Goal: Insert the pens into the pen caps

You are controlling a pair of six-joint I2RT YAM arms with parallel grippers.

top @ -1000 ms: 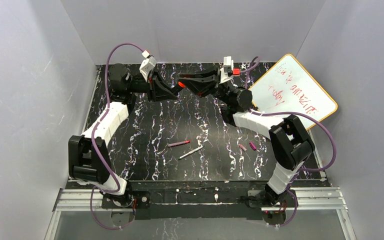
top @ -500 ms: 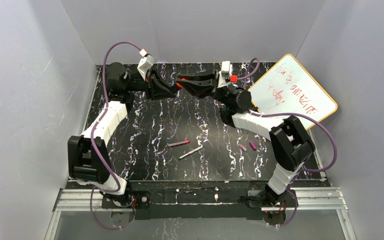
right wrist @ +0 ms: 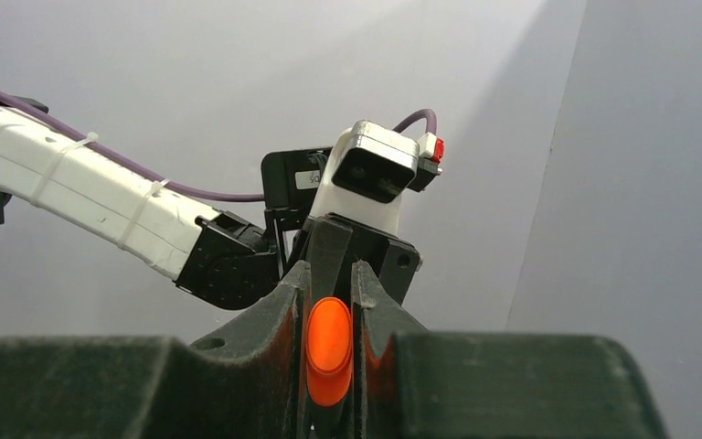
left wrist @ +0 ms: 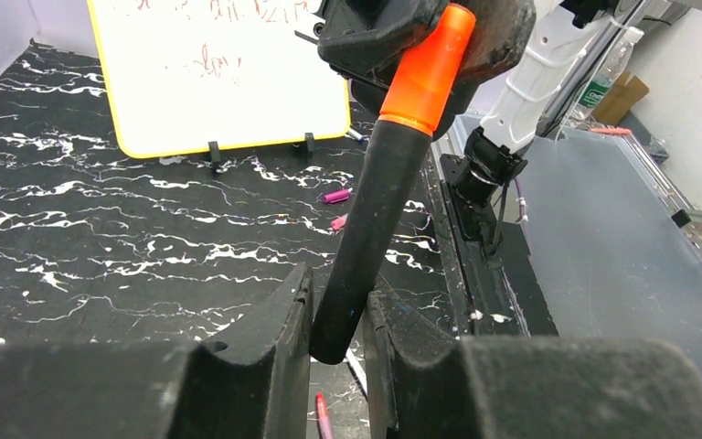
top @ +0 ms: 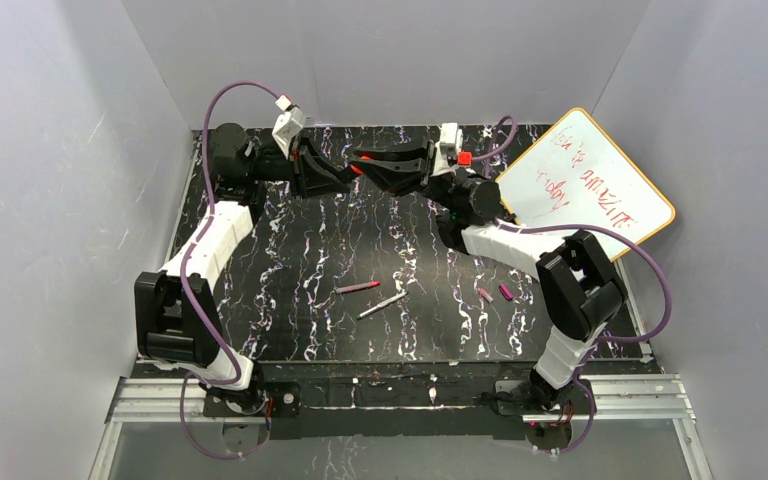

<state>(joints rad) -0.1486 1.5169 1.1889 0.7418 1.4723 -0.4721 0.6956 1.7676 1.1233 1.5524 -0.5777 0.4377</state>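
My left gripper (top: 345, 175) is shut on the black pen (left wrist: 366, 229), gripping its rear end, raised above the far middle of the table. My right gripper (top: 368, 163) faces it and is shut on the orange cap (right wrist: 329, 347), which sits on the pen's front end (left wrist: 425, 69). The magenta-purple pen (top: 357, 287) and the white-grey pen (top: 381, 305) lie side by side on the black marbled table (top: 290, 250). The pinkish cap (top: 484, 295) and the purple cap (top: 505, 291) lie loose to their right; both also show in the left wrist view, purple (left wrist: 335, 196) and pinkish (left wrist: 338, 222).
A yellow-framed whiteboard (top: 590, 180) with red writing stands at the back right, also in the left wrist view (left wrist: 219, 73). Grey walls close in the table on three sides. The left arm's wrist camera (right wrist: 375, 165) shows in the right wrist view.
Both grippers, still joined through the pen and cap, have shifted very slightly to the left. The pens and caps on the table have not moved.
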